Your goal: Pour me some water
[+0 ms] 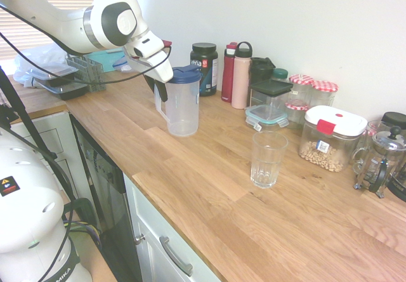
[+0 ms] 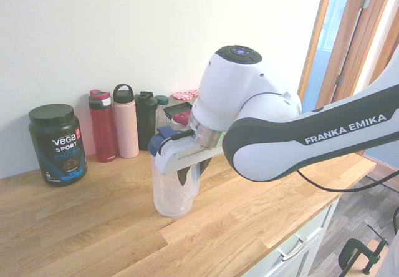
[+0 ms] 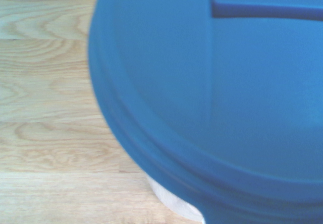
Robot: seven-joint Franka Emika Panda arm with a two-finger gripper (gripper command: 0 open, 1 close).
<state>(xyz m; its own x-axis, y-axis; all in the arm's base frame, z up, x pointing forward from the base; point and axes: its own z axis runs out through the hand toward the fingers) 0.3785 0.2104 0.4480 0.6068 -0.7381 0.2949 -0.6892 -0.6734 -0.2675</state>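
Note:
A clear plastic pitcher (image 1: 183, 107) with a blue lid stands upright on the wooden counter (image 1: 209, 187). My gripper (image 1: 162, 91) comes down at its handle side, and the dark fingers are drawn in around the handle. In the second exterior view the gripper (image 2: 188, 176) sits against the pitcher (image 2: 169, 193), just under the lid. The blue lid (image 3: 212, 108) fills most of the wrist view. An empty clear drinking glass (image 1: 266, 159) stands apart from the pitcher, nearer the counter's front edge. It does not show in the second exterior view.
A black protein tub (image 1: 204, 66), red and pink bottles (image 1: 240, 75) and a dark shaker line the wall behind the pitcher. Food containers (image 1: 332, 136) and a French press (image 1: 382, 161) stand beyond the glass. A dish rack (image 1: 82, 69) is at the far end.

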